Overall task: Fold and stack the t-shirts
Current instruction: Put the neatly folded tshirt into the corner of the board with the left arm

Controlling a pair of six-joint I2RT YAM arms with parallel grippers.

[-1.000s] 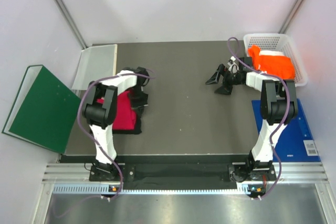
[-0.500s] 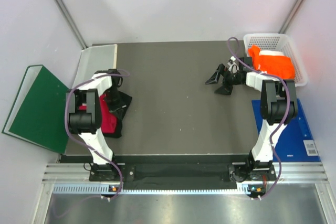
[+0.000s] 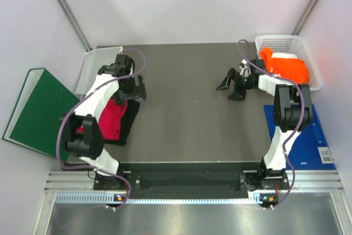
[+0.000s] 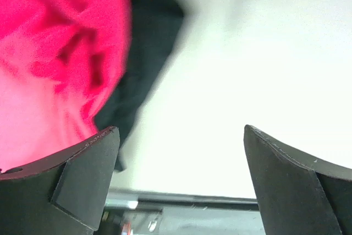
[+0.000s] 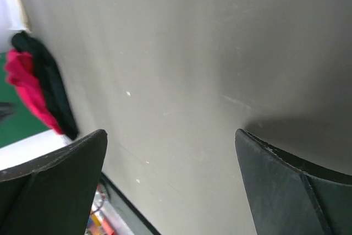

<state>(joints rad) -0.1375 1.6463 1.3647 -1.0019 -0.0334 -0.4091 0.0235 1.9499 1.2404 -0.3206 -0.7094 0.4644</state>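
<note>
A crimson-pink t-shirt (image 3: pixel 109 120) lies bunched on top of a black t-shirt (image 3: pixel 130 118) at the table's left side. My left gripper (image 3: pixel 132 94) hovers open just past the pile's far end, holding nothing. In the left wrist view the pink t-shirt (image 4: pixel 49 53) and the black t-shirt (image 4: pixel 146 53) lie beyond the left fingertip; the left gripper (image 4: pixel 181 136) has only bare table between its fingers. An orange t-shirt (image 3: pixel 289 67) sits in the white basket (image 3: pixel 286 42). My right gripper (image 3: pixel 229 89) stands open and empty over the mat, left of the basket. The right wrist view shows the right gripper (image 5: pixel 170 136) and the distant pink t-shirt (image 5: pixel 25 86).
A dark green binder (image 3: pixel 41 111) lies off the table's left edge, beside a pale sheet (image 3: pixel 102 65) at the back left corner. A blue board (image 3: pixel 311 136) lies at the right, partly under the right arm. The dark mat (image 3: pixel 187 114) spans the middle.
My left gripper dragged the pink and black pile leftward, then opened, let it go and rose toward the far side. The right gripper opened slightly wider and stayed in place.
</note>
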